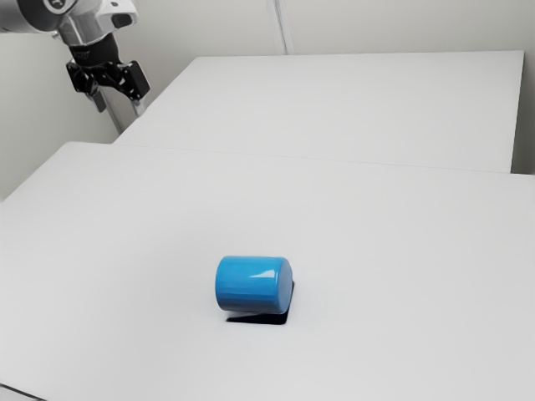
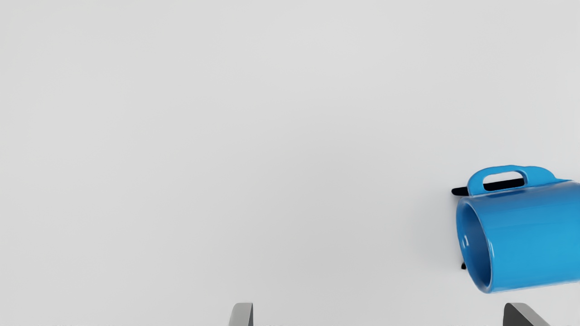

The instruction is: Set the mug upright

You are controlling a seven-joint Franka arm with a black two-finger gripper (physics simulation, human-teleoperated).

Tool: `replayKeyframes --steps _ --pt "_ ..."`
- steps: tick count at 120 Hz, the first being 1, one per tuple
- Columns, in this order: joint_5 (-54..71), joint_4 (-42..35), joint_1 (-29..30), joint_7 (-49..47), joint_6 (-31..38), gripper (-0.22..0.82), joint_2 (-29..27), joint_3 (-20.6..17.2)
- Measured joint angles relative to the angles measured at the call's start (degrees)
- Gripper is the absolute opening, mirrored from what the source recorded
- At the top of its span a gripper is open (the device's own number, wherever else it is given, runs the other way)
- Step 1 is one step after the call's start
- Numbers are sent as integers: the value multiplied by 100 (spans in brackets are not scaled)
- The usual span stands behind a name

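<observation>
In the exterior view my gripper hangs high at the upper left, well away from the mug. A blue mug lies on its side on the white table, its closed base toward the exterior view's right. The wrist view has the mug partly cut off, with its open mouth and its handle visible. The two fingertips of my gripper stand wide apart with nothing between them. The mug is not touched by either finger.
The white tabletop spreads around the mug. Behind it is another white surface, in front of a pale wall. A thin dark line crosses the near left corner of the exterior view.
</observation>
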Motion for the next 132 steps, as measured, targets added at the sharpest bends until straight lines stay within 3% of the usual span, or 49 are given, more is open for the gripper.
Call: replayKeyframes --steps 16,23,57,74,105,132 --pt "-303 -40 107 -109 -66 60 11 -30" --pt "-723 -419 101 -146 68 60 -42 25" --pt "-4419 -4245 -73 534 1827 60 -730 490" --pt "-5967 -5451 -74 1214 2527 60 -825 575" --pt "-7700 -6138 -66 2463 3038 60 -572 706" --pt "-8433 -6440 -66 3367 3118 60 -450 708"
